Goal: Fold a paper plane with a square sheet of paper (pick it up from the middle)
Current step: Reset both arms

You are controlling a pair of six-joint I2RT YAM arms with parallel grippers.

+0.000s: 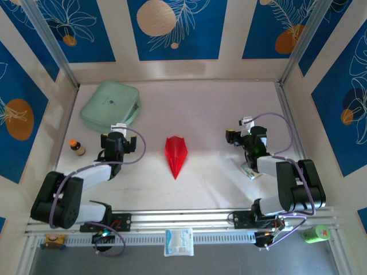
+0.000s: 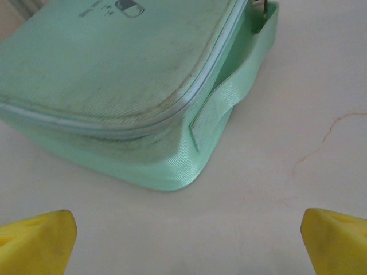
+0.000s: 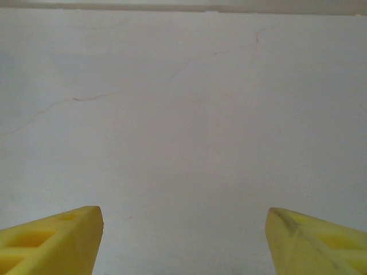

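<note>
Top external, paper plane (image 1: 176,154) midtable, left claw (image 1: 118,127) spread beside case (image 1: 110,105), right claw (image 1: 246,122) spread.

Creased paper plane (image 1: 176,154), woven cloth case (image 2: 114,74), matt smooth table (image 3: 183,114).

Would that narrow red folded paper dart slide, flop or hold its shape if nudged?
Being thin paper, the red paper dart is probably very light and would likely slide across the smooth white table. Its centre crease may stiffen it lengthwise, though a firm pinch would probably crush it.
</note>
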